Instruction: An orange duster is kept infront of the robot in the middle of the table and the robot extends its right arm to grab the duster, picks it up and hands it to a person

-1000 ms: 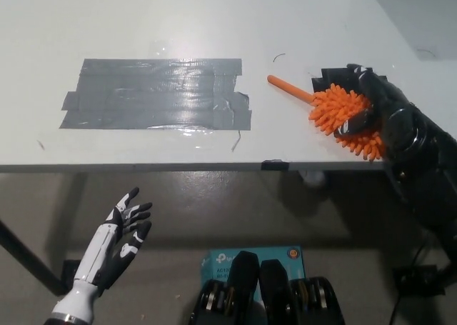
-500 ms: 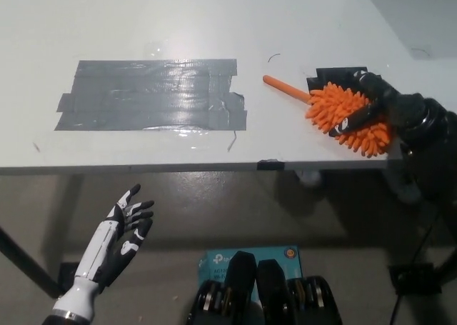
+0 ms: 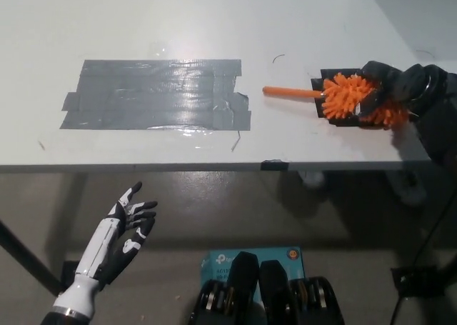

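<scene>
The black right hand [image 3: 389,89] has its fingers wrapped into the fluffy head of the orange duster [image 3: 350,100], near the right edge of the desk [image 3: 143,18], over a black patch; the handle points left, low above the surface. The grip looks bulky rather than firm: the lift should be straight up and slow, handle kept level for the handover. The white left hand [image 3: 121,232] hangs below the desk edge, fingers spread, holding nothing
</scene>
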Motion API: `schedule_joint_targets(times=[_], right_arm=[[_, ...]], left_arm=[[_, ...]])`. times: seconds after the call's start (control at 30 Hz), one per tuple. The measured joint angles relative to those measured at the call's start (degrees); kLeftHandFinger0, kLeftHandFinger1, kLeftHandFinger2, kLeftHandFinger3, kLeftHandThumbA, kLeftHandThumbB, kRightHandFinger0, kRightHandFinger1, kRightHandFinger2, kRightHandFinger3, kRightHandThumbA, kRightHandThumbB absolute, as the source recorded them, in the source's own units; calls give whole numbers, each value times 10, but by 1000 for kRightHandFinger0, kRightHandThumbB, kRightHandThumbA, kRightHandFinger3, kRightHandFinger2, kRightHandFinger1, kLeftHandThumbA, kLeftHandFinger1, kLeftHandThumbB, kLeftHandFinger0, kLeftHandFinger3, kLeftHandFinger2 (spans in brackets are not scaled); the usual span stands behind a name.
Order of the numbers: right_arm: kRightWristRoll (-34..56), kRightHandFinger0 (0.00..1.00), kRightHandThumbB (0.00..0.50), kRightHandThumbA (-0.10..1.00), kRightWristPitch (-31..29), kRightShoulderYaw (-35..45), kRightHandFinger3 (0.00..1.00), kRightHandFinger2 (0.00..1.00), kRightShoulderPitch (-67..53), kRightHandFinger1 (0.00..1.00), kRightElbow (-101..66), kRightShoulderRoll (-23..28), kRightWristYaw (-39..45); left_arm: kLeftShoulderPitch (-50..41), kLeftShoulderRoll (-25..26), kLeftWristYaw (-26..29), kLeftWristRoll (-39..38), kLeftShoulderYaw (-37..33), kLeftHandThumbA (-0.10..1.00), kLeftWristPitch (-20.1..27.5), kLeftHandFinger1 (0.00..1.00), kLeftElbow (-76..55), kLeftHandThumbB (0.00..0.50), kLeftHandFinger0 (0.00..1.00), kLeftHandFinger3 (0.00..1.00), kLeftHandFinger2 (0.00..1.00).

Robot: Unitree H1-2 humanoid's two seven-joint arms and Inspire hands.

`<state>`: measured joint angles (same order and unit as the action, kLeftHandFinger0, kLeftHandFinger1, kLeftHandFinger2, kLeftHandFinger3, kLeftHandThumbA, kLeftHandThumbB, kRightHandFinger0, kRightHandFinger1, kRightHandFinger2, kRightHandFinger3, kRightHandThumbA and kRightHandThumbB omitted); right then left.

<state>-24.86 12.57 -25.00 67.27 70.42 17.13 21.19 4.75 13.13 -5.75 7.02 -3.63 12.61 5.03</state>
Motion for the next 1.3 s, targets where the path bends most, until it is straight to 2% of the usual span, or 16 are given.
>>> schedule_joint_targets(times=[0.07,0.13,0.3,0.4,0.43,0.53,0.6,0.63,0.73,0.8,0.83,0.97,1.03,1.07,1.17,1.3], right_arm=[[-4,3,189,-100,-3,-7,875,434,0,343,0,0,0],[-8,91,188,-100,-4,-16,878,467,0,429,-3,0,-1],[-10,0,124,-100,-5,-16,905,364,-6,293,-17,2,-5],[-2,0,124,-100,-9,6,452,157,-12,111,-25,6,-6],[1,0,124,-100,-9,15,533,109,-14,59,-27,7,-6],[31,0,124,-100,-10,76,393,384,-29,77,-44,15,-3],[55,0,142,-100,-10,116,183,548,-47,132,-69,21,4],[63,0,132,-100,-9,127,221,619,-54,175,-80,23,9],[92,0,160,-100,-3,164,574,720,-77,335,-114,28,27],[106,0,124,-100,4,181,890,705,-87,355,-132,28,40],[114,0,119,-100,8,189,926,688,-92,327,-140,28,45],[156,0,115,-100,34,228,813,664,-122,222,-187,28,81],[170,0,114,-100,41,237,804,684,-130,227,-199,27,90],[189,8,166,-100,50,246,771,713,-143,264,-210,26,107],[222,0,148,-100,63,258,665,675,-161,200,-223,20,131],[263,0,150,-100,78,259,690,711,-186,210,-252,8,147]], left_arm=[[3,0,0,0,0,839,0,751,0,89,731,1000,794],[5,0,0,0,0,845,0,740,0,79,710,1000,792],[11,1,-1,0,0,858,4,729,6,95,697,1000,784],[14,2,-3,0,0,856,6,723,9,88,689,1000,785],[14,2,-3,0,0,845,6,721,9,79,684,1000,785],[16,2,-4,0,0,837,8,718,13,78,680,1000,783],[16,2,-6,-1,0,831,9,710,15,80,673,1000,776],[16,2,-6,-1,0,830,9,710,15,81,672,1000,776],[16,2,-7,-1,0,830,9,708,17,80,680,1000,782],[16,2,-8,0,0,816,9,706,18,61,682,1000,786],[16,2,-8,0,0,812,9,705,19,60,681,1000,786],[16,2,-9,0,0,811,9,703,22,67,678,1000,783],[16,2,-9,0,0,808,9,703,23,66,678,1000,784],[16,2,-10,0,0,795,9,701,25,53,674,1000,784],[16,1,-11,0,0,789,9,700,27,54,673,1000,784],[16,1,-12,0,0,790,9,700,30,62,675,1000,787]])
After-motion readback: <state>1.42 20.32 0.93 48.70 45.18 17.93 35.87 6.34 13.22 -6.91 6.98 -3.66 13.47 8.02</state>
